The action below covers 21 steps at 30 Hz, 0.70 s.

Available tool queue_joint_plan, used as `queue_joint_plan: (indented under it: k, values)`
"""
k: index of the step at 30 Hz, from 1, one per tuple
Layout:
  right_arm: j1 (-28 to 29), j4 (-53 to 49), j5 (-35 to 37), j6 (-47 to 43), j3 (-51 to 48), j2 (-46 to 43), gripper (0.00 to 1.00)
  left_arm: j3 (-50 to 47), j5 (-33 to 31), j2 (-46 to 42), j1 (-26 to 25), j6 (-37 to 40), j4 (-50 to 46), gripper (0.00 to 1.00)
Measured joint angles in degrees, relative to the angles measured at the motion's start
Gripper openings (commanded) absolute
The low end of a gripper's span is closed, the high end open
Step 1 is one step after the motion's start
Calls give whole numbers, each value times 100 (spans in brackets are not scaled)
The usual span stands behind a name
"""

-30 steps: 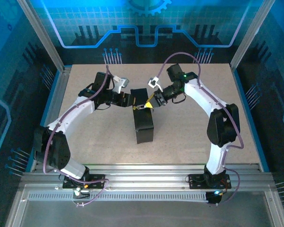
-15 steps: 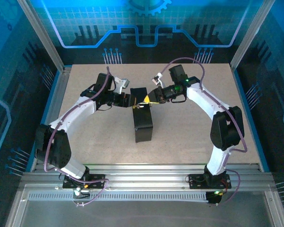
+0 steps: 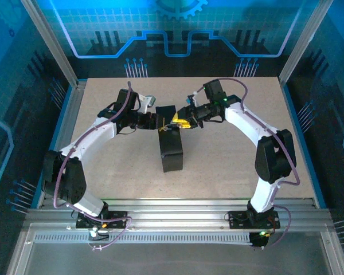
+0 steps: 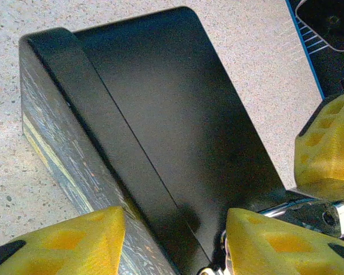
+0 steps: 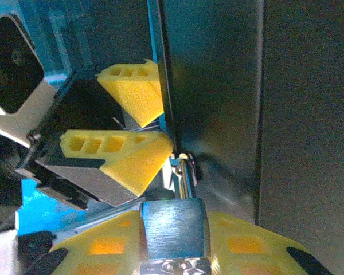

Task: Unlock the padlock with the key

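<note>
Right gripper is clamped narrow on the silver padlock. The padlock hangs by its shackle at the edge of the dark box, mid-worktop. Left gripper is set half-wide astride the box's end and appears to be closed on it.

Risks:
- The two sets of fingers are nearly touching, so any twist could make them collide.
- The padlock is small and smooth, so it could be levered out of the pads or the shackle jammed.
- The box could be dragged if the left grip slips.
- Whether a key is seated cannot be told.

The worktop is speckled beige and flat, inside an aluminium-framed enclosure with blue circuit-pattern panels.
</note>
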Motion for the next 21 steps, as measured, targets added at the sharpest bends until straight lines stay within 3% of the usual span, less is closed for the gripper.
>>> queue_joint_plan:
  k: [10, 21]
  values:
    - [109, 435, 68, 1694, -92, -90, 0, 0, -63, -48, -2, -35, -4, 51]
    - [293, 1346, 605, 3333, -791, -645, 0, 2, -243, -221, -68, -258, -9, 51]
